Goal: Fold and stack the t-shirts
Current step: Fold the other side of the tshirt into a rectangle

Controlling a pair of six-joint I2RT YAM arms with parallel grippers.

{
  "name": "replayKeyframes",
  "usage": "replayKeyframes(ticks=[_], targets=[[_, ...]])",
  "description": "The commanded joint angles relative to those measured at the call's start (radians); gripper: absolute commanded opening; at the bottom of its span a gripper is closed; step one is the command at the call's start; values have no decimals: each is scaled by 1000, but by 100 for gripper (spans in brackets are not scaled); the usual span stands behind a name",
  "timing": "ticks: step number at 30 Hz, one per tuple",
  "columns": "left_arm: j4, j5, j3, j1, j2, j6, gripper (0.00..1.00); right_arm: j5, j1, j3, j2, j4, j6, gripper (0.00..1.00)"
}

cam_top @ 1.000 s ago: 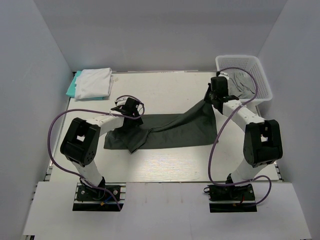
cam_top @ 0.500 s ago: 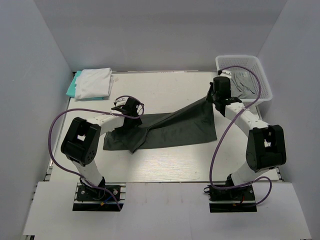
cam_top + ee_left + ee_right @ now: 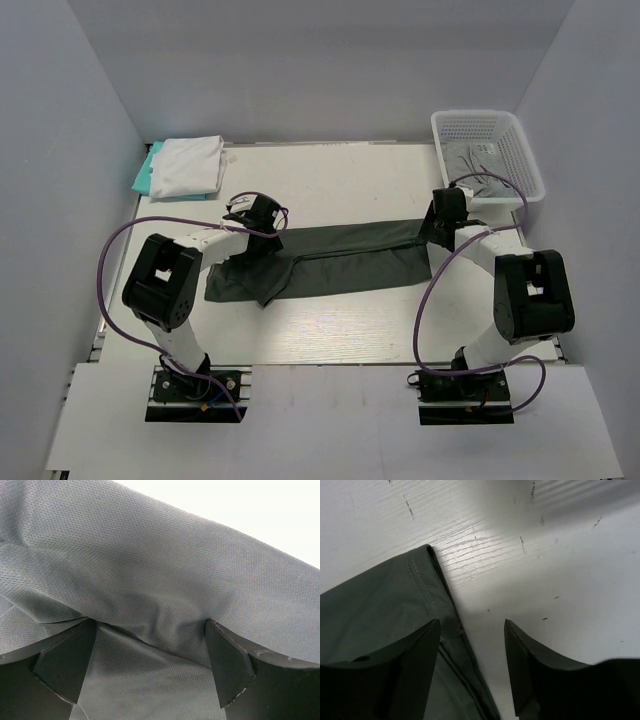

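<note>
The dark charcoal t-shirt (image 3: pixel 340 260) lies flat across the middle of the table as a long folded strip. My left gripper (image 3: pixel 262 228) hovers low over its left part. In the left wrist view the gripper (image 3: pixel 150 667) is open wide, with a ridge of charcoal cloth (image 3: pixel 165 580) lying between the fingers (image 3: pixel 227 667), not pinched. My right gripper (image 3: pixel 437 228) sits at the strip's right end. It (image 3: pixel 472 652) is open there, and the shirt's hemmed corner (image 3: pixel 395 605) lies on the table beside its left finger (image 3: pixel 415 670).
A folded white t-shirt (image 3: pixel 188 165) rests on a teal one (image 3: pixel 145 175) at the back left corner. A white lattice basket (image 3: pixel 530 165) at the back right holds a lighter grey shirt (image 3: pixel 480 165). Purple cables loop round both arms.
My right gripper came down and toward me with the shirt's raised right end, then opened and let it go. The shirt now lies flat. The left arm has stayed put.
</note>
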Motion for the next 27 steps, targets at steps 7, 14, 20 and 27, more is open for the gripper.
replayKeyframes(ticks=[7, 14, 20, 27], targets=[[-71, -17, 26, 6, -33, 20, 100, -243, 1, 48, -153, 11, -47, 90], [-37, 18, 44, 6, 7, 20, 100, -570, 39, 33, -39, 136, -15, 90], [-22, 54, 141, 16, 131, 29, 100, -590, 51, 24, 52, 128, 10, 90], [5, 58, 526, 16, 416, 147, 100, -574, 96, -160, 5, 38, 80, 90]])
